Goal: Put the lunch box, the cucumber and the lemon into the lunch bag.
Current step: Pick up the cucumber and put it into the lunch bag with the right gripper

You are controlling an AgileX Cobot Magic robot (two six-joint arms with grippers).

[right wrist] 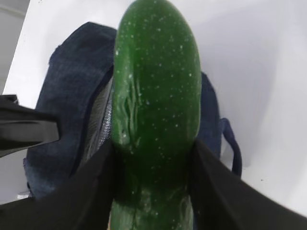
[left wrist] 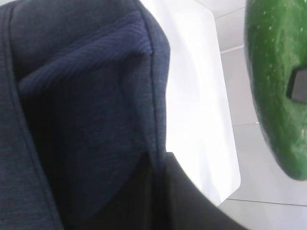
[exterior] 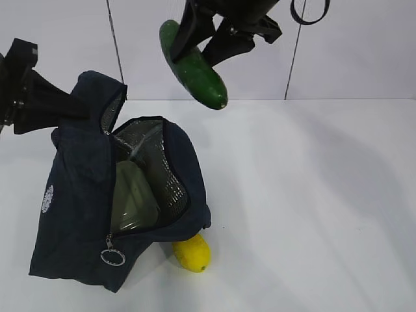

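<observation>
The navy lunch bag [exterior: 78, 214] lies open on the white table, its silver foil lining showing. The lunch box [exterior: 132, 198] with its sage-green lid sits inside the bag. My left gripper [exterior: 39, 104] is shut on the bag's fabric at its upper left edge and holds it up; the left wrist view shows the navy cloth [left wrist: 86, 120] close up. My right gripper [exterior: 218, 39] is shut on the dark green cucumber [exterior: 195, 68] and holds it in the air above the bag's opening; the cucumber also shows in the right wrist view [right wrist: 156, 96]. The yellow lemon [exterior: 192, 252] lies on the table at the bag's front right corner.
A metal ring pull [exterior: 112, 257] hangs at the bag's front. A white round logo [exterior: 47, 198] marks the bag's left side. White table [exterior: 312, 208] stretches to the right of the bag, up to a pale wall behind.
</observation>
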